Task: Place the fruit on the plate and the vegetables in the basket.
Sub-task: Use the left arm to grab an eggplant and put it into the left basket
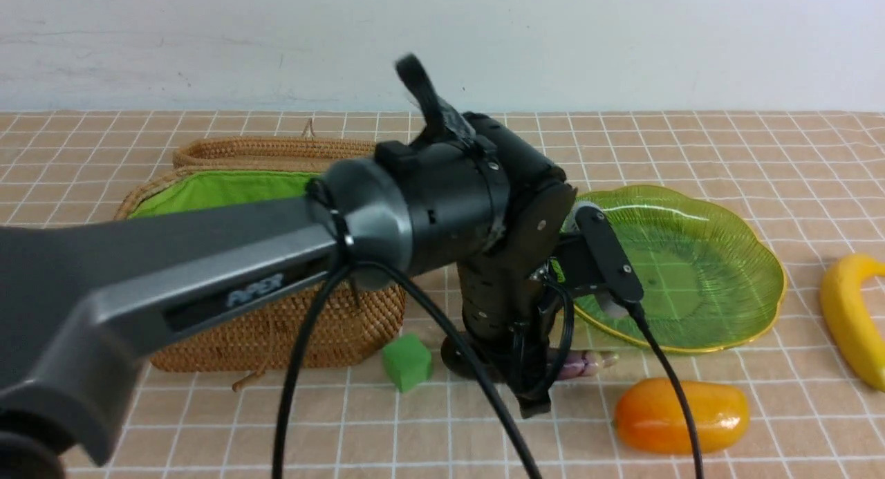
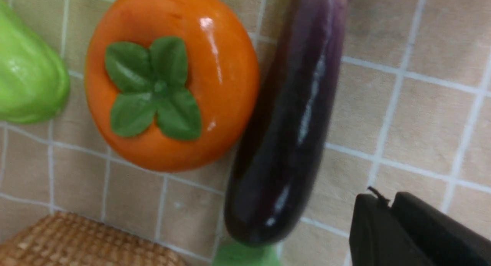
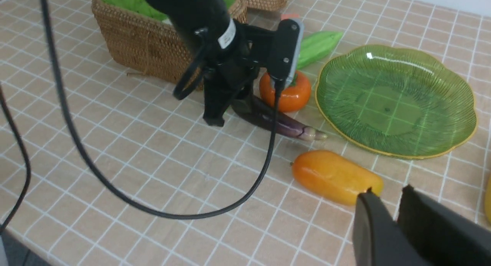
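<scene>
Left end effector [image 2: 388,204], closed and empty, sits beside the eggplant [image 2: 291,124] at lower right. Open it, then straddle the eggplant's middle, avoiding the persimmon [image 2: 172,78].

Bright even light, soft shadows, glare on persimmon [image 2: 172,80], left wrist view blurry

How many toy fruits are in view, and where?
3. Persimmon beside the eggplant, by the basket; mango on the table before the plate; banana on the table right of the plate. None on the plate. The left arm may hide more.
</scene>
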Controlling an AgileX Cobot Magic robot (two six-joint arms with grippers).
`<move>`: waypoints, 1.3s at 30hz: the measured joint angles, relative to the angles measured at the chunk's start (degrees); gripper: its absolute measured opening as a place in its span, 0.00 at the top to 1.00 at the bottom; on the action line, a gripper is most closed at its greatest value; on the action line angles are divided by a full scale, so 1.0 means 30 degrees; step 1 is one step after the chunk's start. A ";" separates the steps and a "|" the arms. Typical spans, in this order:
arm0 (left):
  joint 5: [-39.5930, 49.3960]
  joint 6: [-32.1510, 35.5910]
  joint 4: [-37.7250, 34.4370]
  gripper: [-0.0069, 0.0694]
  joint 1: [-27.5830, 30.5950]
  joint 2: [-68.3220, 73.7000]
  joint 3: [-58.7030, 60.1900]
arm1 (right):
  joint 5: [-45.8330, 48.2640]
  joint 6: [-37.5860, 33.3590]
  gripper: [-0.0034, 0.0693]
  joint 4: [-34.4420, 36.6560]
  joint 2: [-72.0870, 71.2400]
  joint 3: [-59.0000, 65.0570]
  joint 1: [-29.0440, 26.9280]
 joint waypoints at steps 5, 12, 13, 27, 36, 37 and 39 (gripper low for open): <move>0.0001 0.0075 0.1250 0.43 0.0000 0.1035 -0.0395 | 0.0436 -0.0058 0.79 0.0066 0.0000 0.0000 0.0000; -0.1075 0.0164 0.2537 0.20 0.0000 0.2333 -0.0454 | 0.0436 -0.0063 0.79 0.0110 0.0000 0.0000 0.0000; -0.1375 0.0164 0.2807 0.20 0.0017 0.2502 -0.0486 | 0.0436 -0.0063 0.79 0.0110 0.0000 0.0000 0.0000; -0.0289 -0.0162 0.3346 0.37 -0.0024 0.2980 -0.0555 | 0.0436 -0.0081 0.78 0.0193 0.0000 0.0000 0.0000; 0.2542 0.0641 0.3022 0.37 0.0355 -0.3305 -0.0485 | 0.0382 -0.0081 0.78 0.0193 0.0000 0.0000 0.0000; 0.2542 0.0641 0.3041 0.37 0.0644 -0.4080 -0.0503 | 0.0278 -0.0081 0.78 0.0193 0.0000 0.0000 0.0000; 0.2542 0.0641 0.3073 0.37 0.1848 -0.5219 -0.0541 | 0.0048 -0.0081 0.78 0.0193 0.0000 0.0000 0.0000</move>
